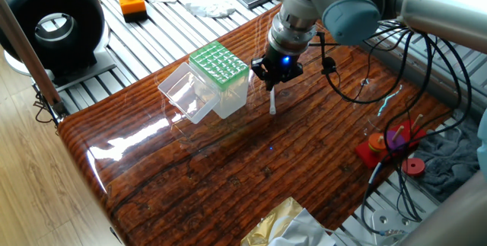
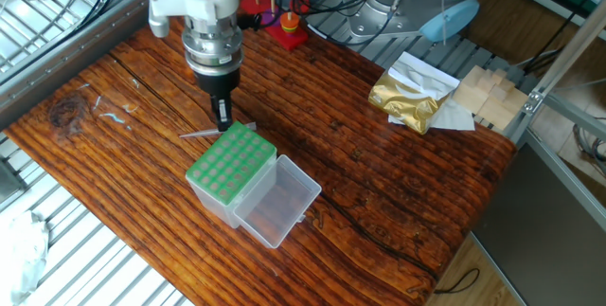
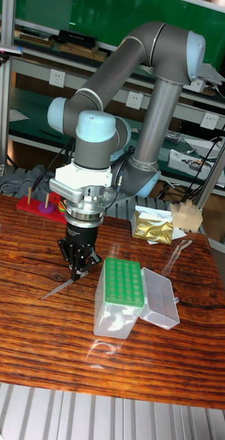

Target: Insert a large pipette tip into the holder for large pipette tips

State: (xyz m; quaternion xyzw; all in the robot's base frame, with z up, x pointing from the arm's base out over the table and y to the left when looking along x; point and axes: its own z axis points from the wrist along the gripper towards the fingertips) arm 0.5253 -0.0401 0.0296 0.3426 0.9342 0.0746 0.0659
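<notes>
The holder for large pipette tips (image 1: 219, 64) (image 2: 226, 160) (image 3: 122, 282) is a clear box with a green grid top, standing on the wooden table with its clear lid (image 1: 185, 94) (image 2: 280, 202) (image 3: 160, 296) swung open beside it. My gripper (image 1: 275, 81) (image 2: 222, 122) (image 3: 75, 273) points down just beside the box, low over the table, its fingers shut on the thick end of the large pipette tip (image 1: 272, 103) (image 2: 198, 135) (image 3: 57, 289). The tip slants away from the box, its thin end at the table surface.
A gold foil packet (image 2: 407, 99) (image 3: 153, 227) and wooden blocks (image 2: 483, 93) lie near one table edge. A red peg toy (image 1: 391, 144) (image 2: 284, 27) (image 3: 39, 203) and loose cables sit behind the arm. An orange button box (image 1: 132, 1) stands off the table.
</notes>
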